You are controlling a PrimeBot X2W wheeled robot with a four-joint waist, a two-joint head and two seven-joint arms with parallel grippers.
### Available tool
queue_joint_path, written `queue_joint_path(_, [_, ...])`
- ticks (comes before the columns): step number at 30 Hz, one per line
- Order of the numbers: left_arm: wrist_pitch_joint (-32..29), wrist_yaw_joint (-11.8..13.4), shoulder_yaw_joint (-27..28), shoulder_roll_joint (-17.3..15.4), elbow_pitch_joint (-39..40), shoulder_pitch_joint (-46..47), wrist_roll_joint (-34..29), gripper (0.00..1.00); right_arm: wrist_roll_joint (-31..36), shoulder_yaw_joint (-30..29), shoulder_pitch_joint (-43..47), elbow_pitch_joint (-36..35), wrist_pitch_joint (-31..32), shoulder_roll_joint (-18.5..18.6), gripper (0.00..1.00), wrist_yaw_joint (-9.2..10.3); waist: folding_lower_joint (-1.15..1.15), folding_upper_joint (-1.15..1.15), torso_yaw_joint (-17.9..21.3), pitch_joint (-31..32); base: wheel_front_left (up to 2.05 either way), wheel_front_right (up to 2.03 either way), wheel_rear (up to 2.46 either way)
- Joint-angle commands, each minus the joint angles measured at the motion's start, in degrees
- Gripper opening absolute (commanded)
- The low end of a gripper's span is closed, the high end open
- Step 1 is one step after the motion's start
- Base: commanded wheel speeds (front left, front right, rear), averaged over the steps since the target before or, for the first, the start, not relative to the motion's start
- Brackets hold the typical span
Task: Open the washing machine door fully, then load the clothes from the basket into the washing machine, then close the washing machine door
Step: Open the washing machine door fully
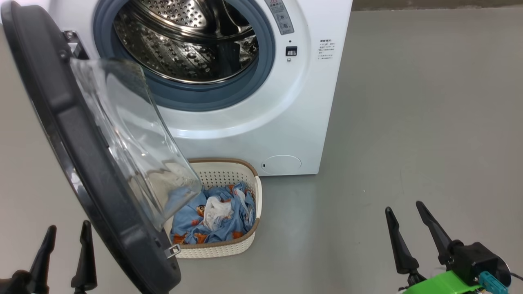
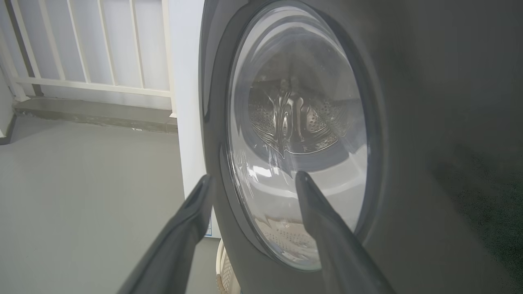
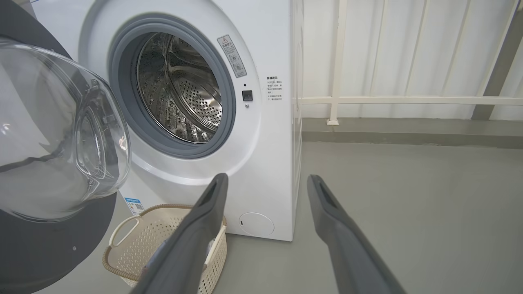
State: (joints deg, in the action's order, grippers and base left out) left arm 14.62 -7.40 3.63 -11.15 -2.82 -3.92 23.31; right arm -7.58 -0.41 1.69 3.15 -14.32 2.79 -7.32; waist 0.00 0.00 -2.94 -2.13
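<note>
**Q:** What state are the two end effectors in, and what lies nearest them?

**A:** The left end effector (image 1: pixel 68 228) has its fingers spread and holds nothing. It points at the outer face of the washing machine door (image 1: pixel 71 130) from close by; whether it touches cannot be told. The right end effector (image 1: pixel 404 208) is likewise spread and empty, over bare floor (image 1: pixel 408 122).

**Q:** Where are the task's things relative to them?

**A:** The basket (image 1: pixel 258 192) stands on the floor against the foot of the washing machine (image 1: pixel 265 122), ahead of and between the two end effectors. The door's glass bowl (image 1: pixel 122 134) overhangs its left part, so the door stands between it and the left end effector. From the right end effector it is well apart, with nothing between.

**Q:** How far along is the task?

**A:** The door is swung out, probably far enough, though it may go further. The clothes (image 1: pixel 231 222) are all in the basket, and the visible part of the drum (image 1: pixel 184 41) looks empty. Loading and closing remain.
</note>
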Motion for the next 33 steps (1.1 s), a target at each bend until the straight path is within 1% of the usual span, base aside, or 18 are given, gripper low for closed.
queue_joint_path(1, [0.38, -0.09, 2.20, -1.03, 1.43, 0.69, -0.46, 1.00, -0.04, 1.10, 0.23, -1.66, -0.68, 0.09, 1.00, -0.17, 0.00, 0.00, -0.10, 0.14, 0.00, 0.00, 0.00])
queue_joint_path(17, [0.38, -0.09, 1.72, -0.67, 1.12, 0.07, -1.67, 1.00, -0.83, 0.64, 1.01, -0.24, -0.68, 0.09, 1.00, -0.17, 0.00, 0.00, -0.54, 1.46, 0.00, 0.00, 0.00])
queue_joint_path(26, [0.38, -0.09, 1.39, -1.00, 1.03, 0.07, -1.72, 1.00, -1.33, 0.75, 0.97, 0.50, -0.68, 0.09, 1.00, -0.17, 0.00, 0.00, -0.74, 1.32, 0.00, 0.00, 0.00])
queue_joint_path(27, [0.38, -0.09, 1.25, -1.03, 0.92, 0.01, -1.66, 0.91, -1.42, 0.81, 0.96, 0.65, -0.68, 0.09, 1.00, -0.17, 0.00, 0.00, -0.76, 1.33, 0.00, 0.00, 0.00])
queue_joint_path(28, [0.38, -0.09, 1.12, -1.06, 0.82, -0.04, -1.58, 0.45, -1.82, 0.86, 0.96, 0.84, -0.68, 0.09, 1.00, -0.17, 0.00, 0.00, -0.77, 1.35, 0.00, 0.00, 0.00])
queue_joint_path(29, [0.38, -0.09, 1.12, -1.06, 0.82, -0.04, -1.58, 0.45, -1.82, 0.86, 0.96, 0.84, -0.68, 0.09, 1.00, -0.17, 0.00, 0.00, -0.77, 1.35, 0.00, 0.00, 0.00])
queue_joint_path(30, [0.38, -0.09, 1.03, -1.00, 0.71, -0.09, -1.36, 0.07, -2.06, 0.91, 0.94, 0.97, -0.68, 0.09, 1.00, -0.17, 0.00, 0.00, -0.77, 1.37, 0.00, 0.00, 0.00])
queue_joint_path(31, [0.38, -0.09, 1.09, -0.80, 0.55, -0.14, -0.97, 0.00, -2.05, 1.03, 0.90, 1.04, -0.68, 0.09, 1.00, -0.17, 0.00, 0.00, -0.77, 1.39, 0.00, 0.00, 0.00])
queue_joint_path(33, [0.38, -0.09, 1.19, -0.65, 0.82, -0.05, -0.17, 0.00, -2.20, 1.26, 0.82, 1.09, -0.68, 0.09, 1.00, -0.17, 0.00, 0.00, -0.76, 1.37, 0.00, 0.00, 0.00])
